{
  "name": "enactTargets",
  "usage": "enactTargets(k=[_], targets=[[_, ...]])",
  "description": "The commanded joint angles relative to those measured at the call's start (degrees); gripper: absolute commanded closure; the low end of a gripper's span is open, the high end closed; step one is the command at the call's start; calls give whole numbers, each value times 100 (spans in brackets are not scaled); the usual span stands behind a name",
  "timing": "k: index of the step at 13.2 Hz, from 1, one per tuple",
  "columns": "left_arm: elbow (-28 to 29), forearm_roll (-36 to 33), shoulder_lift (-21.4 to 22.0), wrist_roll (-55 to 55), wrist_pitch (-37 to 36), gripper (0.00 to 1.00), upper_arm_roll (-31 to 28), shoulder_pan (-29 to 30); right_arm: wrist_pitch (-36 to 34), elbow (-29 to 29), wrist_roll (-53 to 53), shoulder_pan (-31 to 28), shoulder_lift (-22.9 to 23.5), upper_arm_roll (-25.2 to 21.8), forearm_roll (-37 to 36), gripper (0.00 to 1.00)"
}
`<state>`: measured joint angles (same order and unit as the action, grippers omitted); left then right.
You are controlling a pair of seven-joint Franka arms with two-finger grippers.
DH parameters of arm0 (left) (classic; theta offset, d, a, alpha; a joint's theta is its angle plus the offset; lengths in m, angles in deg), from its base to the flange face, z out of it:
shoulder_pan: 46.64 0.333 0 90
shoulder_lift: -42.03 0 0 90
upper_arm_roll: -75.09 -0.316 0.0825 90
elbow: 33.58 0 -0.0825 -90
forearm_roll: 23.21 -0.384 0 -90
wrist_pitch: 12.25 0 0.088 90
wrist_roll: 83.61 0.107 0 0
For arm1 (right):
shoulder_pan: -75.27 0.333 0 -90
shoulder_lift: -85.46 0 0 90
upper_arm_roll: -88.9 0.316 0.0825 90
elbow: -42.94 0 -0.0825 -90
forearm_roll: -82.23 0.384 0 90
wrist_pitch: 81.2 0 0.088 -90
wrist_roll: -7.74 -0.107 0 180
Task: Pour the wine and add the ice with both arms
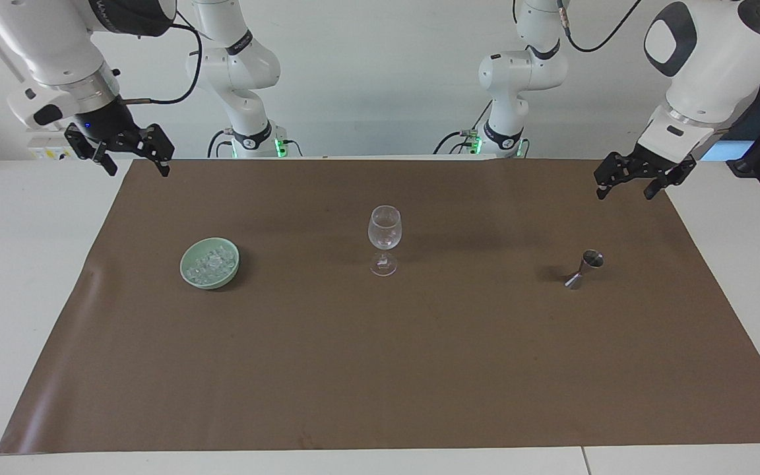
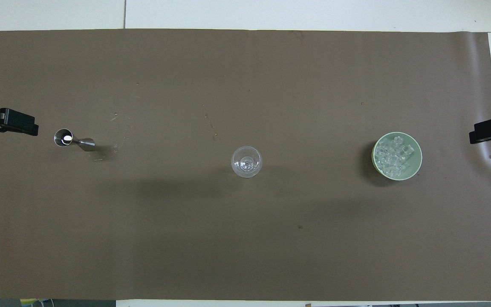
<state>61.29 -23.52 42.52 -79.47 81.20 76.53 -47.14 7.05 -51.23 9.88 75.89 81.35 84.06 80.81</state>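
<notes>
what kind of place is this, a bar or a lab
Most likely a robotics lab staged as a bar: two white arms mounted at a plain table, brown paper under a wine glass, jigger and ice.

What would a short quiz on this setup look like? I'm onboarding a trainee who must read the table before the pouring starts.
1. True or false: the ice already lies in the wine glass.
2. Which stands toward the left arm's end of the table: A) green bowl, B) metal jigger, C) wine glass?
3. Fill in: both the left tool and the right tool are ____ and hold nothing.

Key: 1 false, it is in the green bowl; 2 B; 3 open.
</notes>
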Motion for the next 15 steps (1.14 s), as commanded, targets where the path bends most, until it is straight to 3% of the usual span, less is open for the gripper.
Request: enactTargets(k=[1,5,10,13,15], targets=[[102,-57,65,34,77,0,6,-38,25,-75,85,-36,-73,10,54,0],[-55,180,-75,-19,33,0,-38,49,25,-75,76,-36,-73,10,54,0],[-1188,330,-1312,-500,-459,0,-213,164,25,-75,76,-36,-73,10,54,0],[-1243,1135,-1700,-2637,-241,0,-669,172,25,-75,76,-36,-73,10,54,0],[-1374,1349,-1999,-3207,-239,0,-890,164,25,-75,76,-36,-73,10,54,0]])
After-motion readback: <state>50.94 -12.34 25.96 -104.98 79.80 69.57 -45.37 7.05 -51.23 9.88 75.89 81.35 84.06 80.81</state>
